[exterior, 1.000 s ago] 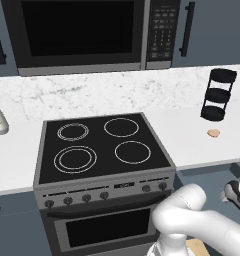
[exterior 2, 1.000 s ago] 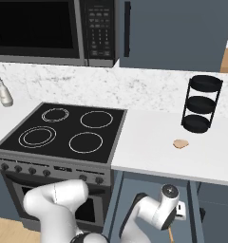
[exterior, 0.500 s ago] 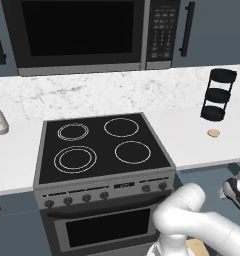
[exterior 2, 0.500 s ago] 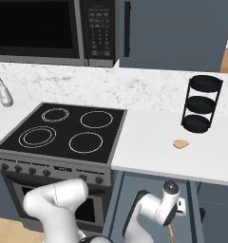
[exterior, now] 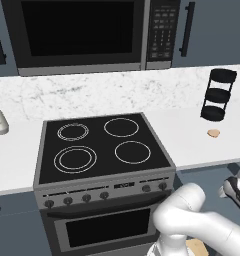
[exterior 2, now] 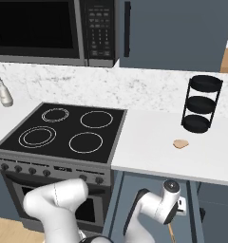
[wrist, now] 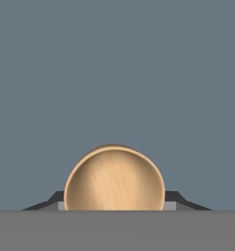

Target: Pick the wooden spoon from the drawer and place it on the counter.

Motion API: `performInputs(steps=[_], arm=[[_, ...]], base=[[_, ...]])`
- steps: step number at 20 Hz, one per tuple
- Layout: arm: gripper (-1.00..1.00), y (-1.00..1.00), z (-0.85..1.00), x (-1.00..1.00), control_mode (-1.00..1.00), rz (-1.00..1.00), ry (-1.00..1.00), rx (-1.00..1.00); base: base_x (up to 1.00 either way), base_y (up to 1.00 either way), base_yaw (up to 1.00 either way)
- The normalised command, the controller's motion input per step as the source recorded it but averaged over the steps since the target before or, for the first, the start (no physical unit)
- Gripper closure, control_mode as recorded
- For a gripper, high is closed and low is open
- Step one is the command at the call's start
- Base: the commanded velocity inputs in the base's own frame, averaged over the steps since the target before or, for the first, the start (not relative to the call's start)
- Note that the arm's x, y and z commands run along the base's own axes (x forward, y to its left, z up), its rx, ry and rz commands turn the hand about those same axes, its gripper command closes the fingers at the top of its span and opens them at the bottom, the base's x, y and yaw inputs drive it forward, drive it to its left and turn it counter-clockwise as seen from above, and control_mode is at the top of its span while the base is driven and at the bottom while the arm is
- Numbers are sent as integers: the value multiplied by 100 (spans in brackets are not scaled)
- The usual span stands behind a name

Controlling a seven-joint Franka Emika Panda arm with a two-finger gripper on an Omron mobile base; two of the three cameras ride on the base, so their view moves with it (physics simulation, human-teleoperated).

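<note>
In the hand view the wooden spoon (wrist: 114,181) shows its round tan bowl lying on the blue-grey floor of the drawer (wrist: 114,73). My gripper (wrist: 114,203) is shut on that bowl, with a dark fingertip (wrist: 53,201) pressed to each side. From the right base view my arm reaches down into the open drawer (exterior 2: 194,204) below the white counter (exterior 2: 154,147), and a thin tan stretch of the spoon's handle (exterior 2: 171,231) pokes out beneath the hand. The counter (exterior: 192,145) also lies right of the stove in the left base view.
A black stove top (exterior 2: 68,133) lies left of the drawer, with the oven door below. On the counter sit a small tan lump (exterior 2: 181,144) and a black three-tier rack (exterior 2: 200,104). A bottle (exterior 2: 5,95) stands far left. The microwave (exterior 2: 49,28) hangs above.
The fingers have closed from wide open onto the spoon's bowl. The arm has hardly shifted inside the drawer.
</note>
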Motion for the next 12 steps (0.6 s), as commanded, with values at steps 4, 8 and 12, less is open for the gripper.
performInputs(steps=[4,8,12], arm=[[100,0,41,-42,-100,0,-4,0],[100,5,77,-36,-100,0,0,-2],[100,24,85,-28,-100,-1,0,-3]], base=[[0,0,0],[0,0,0],[0,0,0]])
